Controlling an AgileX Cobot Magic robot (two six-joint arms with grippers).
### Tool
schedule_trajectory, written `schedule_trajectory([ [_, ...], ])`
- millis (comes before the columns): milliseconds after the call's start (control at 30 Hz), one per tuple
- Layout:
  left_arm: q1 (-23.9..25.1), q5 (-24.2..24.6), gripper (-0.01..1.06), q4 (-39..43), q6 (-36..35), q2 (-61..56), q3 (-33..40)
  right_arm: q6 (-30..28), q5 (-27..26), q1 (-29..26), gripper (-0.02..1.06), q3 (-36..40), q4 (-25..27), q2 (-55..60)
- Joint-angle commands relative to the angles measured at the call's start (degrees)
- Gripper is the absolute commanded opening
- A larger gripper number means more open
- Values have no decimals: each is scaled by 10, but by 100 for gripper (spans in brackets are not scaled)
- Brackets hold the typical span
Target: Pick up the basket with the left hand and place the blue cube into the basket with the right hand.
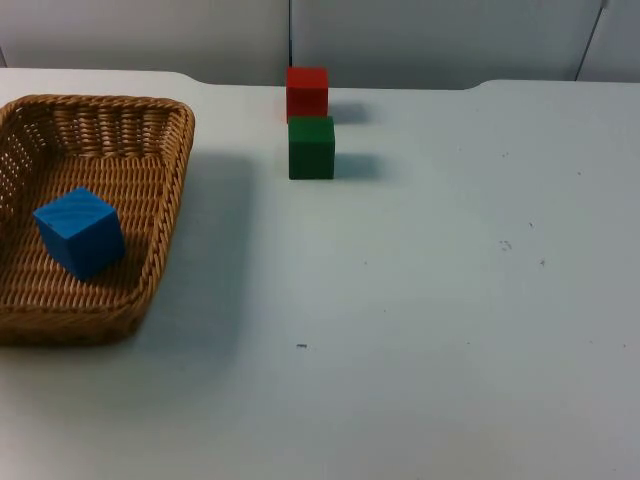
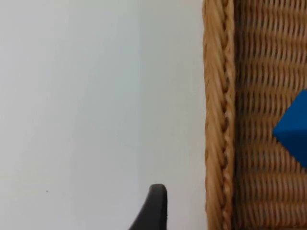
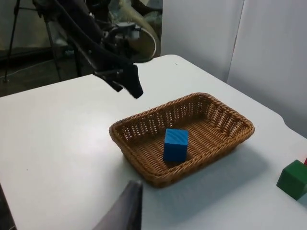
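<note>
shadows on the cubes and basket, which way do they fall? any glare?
Top view: red cube and green cube cast soft shadows toward picture right, and the basket does too; no glare on the table. Right wrist view: the basket's shadow lies on the side facing the green cube; the blue cube is evenly lit.

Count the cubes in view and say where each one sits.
3. The blue cube lies inside the wicker basket. The red cube stands on the table near the far edge, and the green cube is just in front of it. None looks hidden.
</note>
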Motion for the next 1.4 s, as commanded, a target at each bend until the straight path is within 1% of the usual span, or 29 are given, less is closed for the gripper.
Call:
schedule_trajectory([
  [0,-3,11,80,10,-35,-37,-5,-9,-3,1,99,2,0,-5],
  [67,-3,11,80,8,-70,-116,-5,-11,-5,1,99,2,0,-5],
  [100,-3,11,80,8,-70,-116,-5,-11,-5,1,99,2,0,-5],
  [133,-3,12,80,8,-81,-150,-5,-12,-5,1,99,2,0,-5],
  [233,-3,27,80,8,-83,-250,-5,-13,-9,1,99,2,0,-5],
  [267,-3,27,80,8,-83,-250,-5,-13,-9,1,99,2,0,-5],
  [333,-3,48,80,13,-87,-319,-4,-21,-10,1,99,2,0,-5],
  [433,-3,56,80,21,-123,-411,-3,-22,-23,1,99,2,-1,-5],
  [467,-3,56,80,21,-123,-411,-3,-22,-23,1,99,2,-1,-5],
  [500,-3,56,80,23,-129,-441,-3,-22,-26,1,99,2,-1,-5],
  [567,-26,56,80,54,-162,-501,-3,-22,-26,1,99,2,0,-5],
  [600,-26,56,80,54,-162,-501,-3,-22,-26,1,99,2,0,-5],
  [667,-69,64,80,98,-196,-539,-3,-22,-25,1,99,2,0,-5],
  [700,-100,73,80,131,-220,-558,-3,-22,-24,1,99,2,0,-5],
  [733,-121,80,80,171,-243,-576,-3,-22,-24,1,99,2,-1,-5],
  [767,-121,80,80,171,-243,-576,-3,-22,-24,1,99,2,-1,-5],
  [833,-162,104,80,244,-293,-606,-3,-26,-24,1,99,2,-2,-5],
  [867,-175,116,80,278,-308,-622,-3,-26,-24,1,99,2,-2,-5],
  [900,-185,131,80,304,-325,-634,-2,-26,-24,1,99,2,-2,-5],
  [933,-185,131,80,304,-325,-634,-2,-26,-24,1,99,2,-2,-5],
  [967,-191,151,80,337,-351,-659,8,-26,-24,1,99,2,-2,-5],
  [1000,-191,154,80,346,-363,-674,18,-26,-24,1,99,2,-2,-5],
  [1067,-191,143,80,345,-380,-712,59,-26,-24,1,99,2,-2,-5],
  [1100,-191,143,80,345,-380,-712,59,-26,-24,1,99,2,-2,-5],
  [1133,-191,135,80,342,-391,-730,83,-26,-24,1,99,2,-2,-5],
  [1200,-191,134,80,345,-400,-759,121,-26,-24,1,99,2,-2,-5],
  [1267,-191,139,80,355,-417,-784,149,-26,-24,1,99,2,-2,-5],
  [1300,-191,139,80,355,-417,-784,149,-26,-24,1,99,2,-2,-5],
  [1367,-191,154,80,367,-431,-806,159,-26,-24,1,99,2,-2,-5],
])
